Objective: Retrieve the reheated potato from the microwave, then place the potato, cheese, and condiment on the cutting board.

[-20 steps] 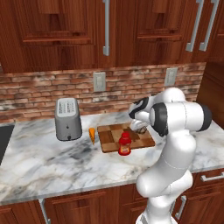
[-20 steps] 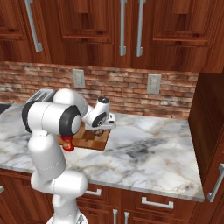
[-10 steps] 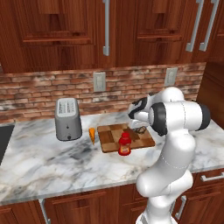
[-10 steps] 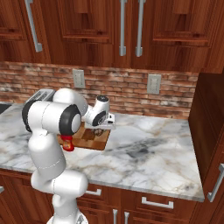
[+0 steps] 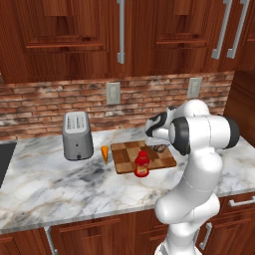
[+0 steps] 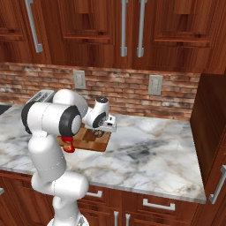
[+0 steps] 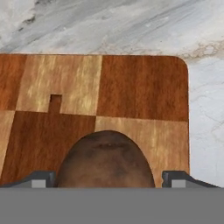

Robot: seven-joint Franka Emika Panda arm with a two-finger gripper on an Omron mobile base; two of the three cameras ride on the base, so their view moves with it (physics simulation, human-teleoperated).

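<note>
A marble counter [image 5: 60, 184] ran under dark wooden cabinets and a brick backsplash; on it the cutting board [image 7: 140, 92] was seen spread directly beneath the gripper [image 7: 107, 177]; the potato [image 7: 106, 159] sat on the board between the two fingertips [image 7: 177, 178], which stood wide to either side of it with a sliver of gap showing on each flank, so the jaws were judged spread and no grip was held; whether the pads touched the skin could not be fully told; the potato was judged a firm, fairly light lump with a rounded, mottled skin, apt to roll if nudged, and best taken across its widest middle with the pads set square on opposite flanks; the condiment [image 5: 142, 165] stood at the board's near edge, off to the side of the gripper and partly over the rim; being a stiff squat bottle, it was judged best held around the body below the cap; the cheese [image 5: 105, 154] lay on the counter beyond the board's far end, beside a toaster [image 5: 77, 135], well apart from the gripper; it was judged soft, to be pinched lightly on its flat faces
</note>
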